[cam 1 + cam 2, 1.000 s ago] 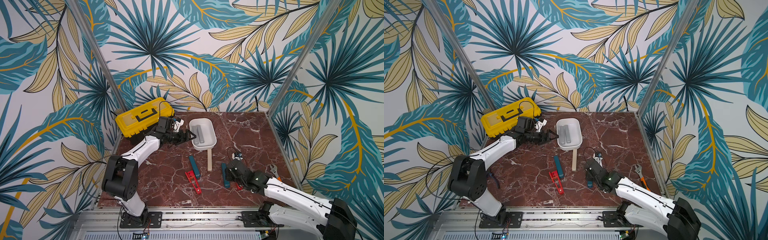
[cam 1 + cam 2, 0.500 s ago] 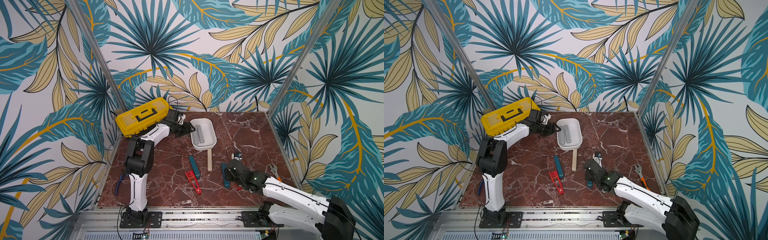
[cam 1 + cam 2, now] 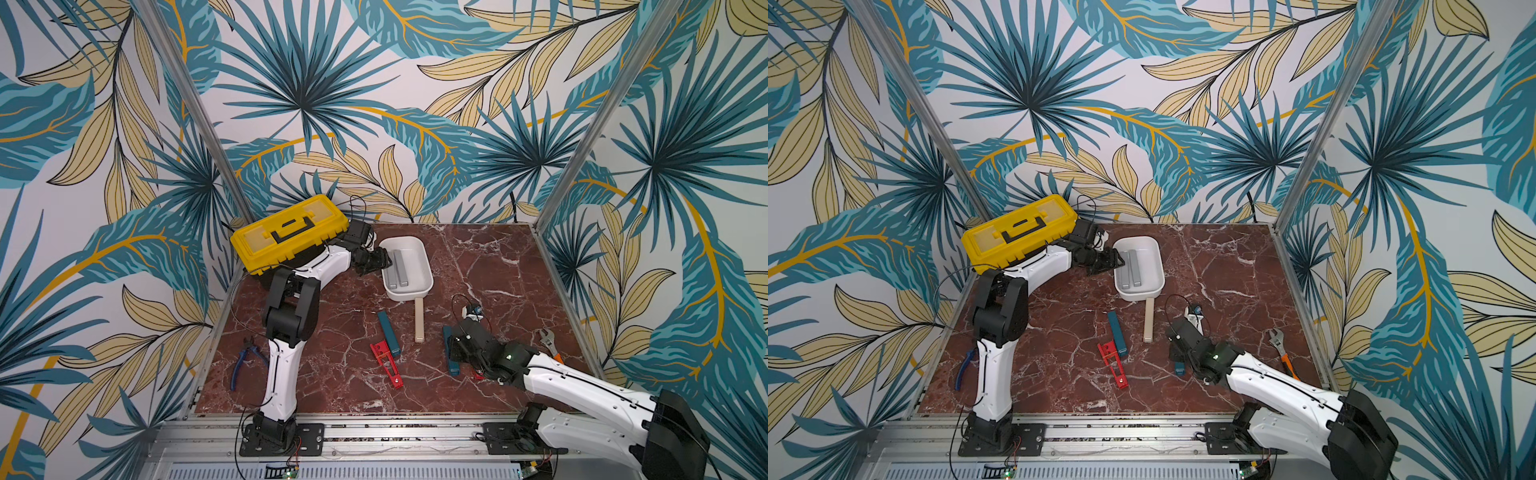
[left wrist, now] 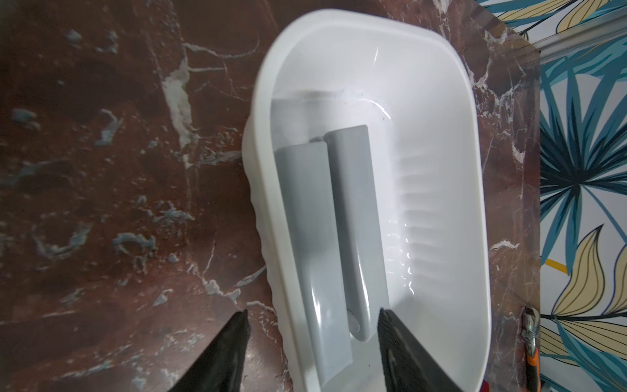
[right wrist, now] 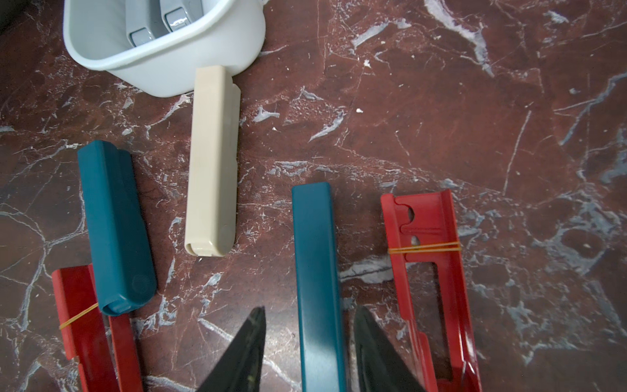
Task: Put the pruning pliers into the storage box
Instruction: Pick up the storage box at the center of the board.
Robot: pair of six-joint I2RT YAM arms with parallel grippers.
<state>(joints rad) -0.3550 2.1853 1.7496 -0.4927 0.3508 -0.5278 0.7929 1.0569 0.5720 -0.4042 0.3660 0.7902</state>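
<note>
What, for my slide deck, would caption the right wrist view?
Right gripper, jaws open, straddles a teal bar lying beside a red open-framed bar.

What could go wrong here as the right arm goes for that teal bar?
1. The right tool straddles a teal bar with a red bar close beside it; a finger may snag the red one.
2. The left tool hangs open over the storage box rim, so a delivery there could collide.

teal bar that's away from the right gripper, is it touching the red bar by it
Touching. In the right wrist view the teal bar lies with its rounded end on top of the red bar, covering part of its frame.
</note>
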